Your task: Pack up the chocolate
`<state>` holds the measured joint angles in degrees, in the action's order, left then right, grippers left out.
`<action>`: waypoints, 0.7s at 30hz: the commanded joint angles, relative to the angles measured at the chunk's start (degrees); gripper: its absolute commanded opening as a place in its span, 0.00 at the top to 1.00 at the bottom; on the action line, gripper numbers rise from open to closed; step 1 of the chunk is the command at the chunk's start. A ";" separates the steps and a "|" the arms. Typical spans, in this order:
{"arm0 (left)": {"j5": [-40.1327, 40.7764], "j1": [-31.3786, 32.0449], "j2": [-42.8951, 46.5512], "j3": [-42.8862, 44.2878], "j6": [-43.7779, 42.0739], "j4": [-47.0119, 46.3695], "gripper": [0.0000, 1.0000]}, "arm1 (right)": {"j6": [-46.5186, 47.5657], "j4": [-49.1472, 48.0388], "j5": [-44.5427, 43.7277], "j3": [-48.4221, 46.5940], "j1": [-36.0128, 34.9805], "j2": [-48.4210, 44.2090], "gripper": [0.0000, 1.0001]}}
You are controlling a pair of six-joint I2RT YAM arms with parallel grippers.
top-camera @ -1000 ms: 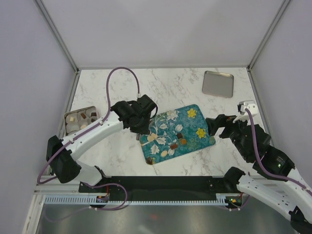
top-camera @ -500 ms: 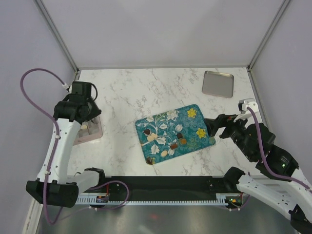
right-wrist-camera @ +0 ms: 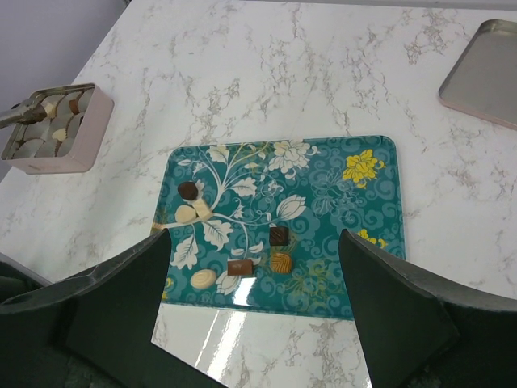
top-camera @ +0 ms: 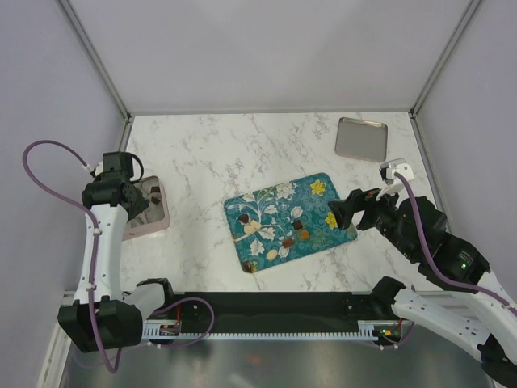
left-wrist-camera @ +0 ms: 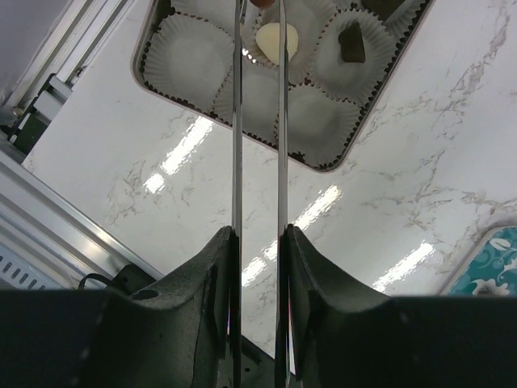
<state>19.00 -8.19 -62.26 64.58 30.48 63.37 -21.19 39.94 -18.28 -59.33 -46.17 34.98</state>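
Several chocolates lie on the teal flowered tray (top-camera: 319, 212): a dark round one (right-wrist-camera: 188, 191), two cream ones (right-wrist-camera: 194, 212), a dark square (right-wrist-camera: 279, 236), a brown bar (right-wrist-camera: 239, 267), a caramel oval (right-wrist-camera: 280, 262) and a cream oval (right-wrist-camera: 203, 279). My left gripper (top-camera: 137, 206) hangs over the pink tin (top-camera: 158, 220) of white paper cups (left-wrist-camera: 190, 56). Its long thin blades (left-wrist-camera: 237, 121) are nearly together, with a brown piece (left-wrist-camera: 260, 2) between the tips at the frame's top edge. The tin holds a cream chocolate (left-wrist-camera: 277, 40) and a dark one (left-wrist-camera: 351, 44). My right gripper (top-camera: 349, 208) is open and empty over the tray's right edge.
A silver lid (top-camera: 361, 137) lies at the back right and shows in the right wrist view (right-wrist-camera: 485, 73). The tin (right-wrist-camera: 56, 129) stands at the table's left edge by the frame rail. Marble tabletop (top-camera: 242, 153) lies between the tin and the tray.
My left arm swung from the teal tray to the tin at the left and now hangs over it. My right gripper moved slightly left, toward the tray.
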 commanded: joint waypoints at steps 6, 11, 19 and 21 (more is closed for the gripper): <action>4.72 -1.22 0.30 -0.51 -2.88 -1.50 0.70 | 0.71 -0.13 0.79 -1.31 -0.14 0.26 0.07; 6.75 -1.74 0.74 -0.33 -3.85 -1.32 0.69 | 0.54 -0.13 0.53 -1.31 -0.23 -0.09 0.07; 6.40 -2.19 0.56 -2.70 -5.08 -2.99 0.66 | 0.18 0.05 0.27 -2.02 -0.14 -0.26 0.07; 6.04 -2.36 0.21 -2.44 -5.34 -3.17 0.66 | -0.25 -0.04 0.09 -2.02 -0.15 -0.53 0.07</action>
<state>23.64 -10.07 -62.22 61.91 27.29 62.89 -21.21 40.16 -17.82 -59.33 -46.17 35.16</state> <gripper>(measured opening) 0.370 0.930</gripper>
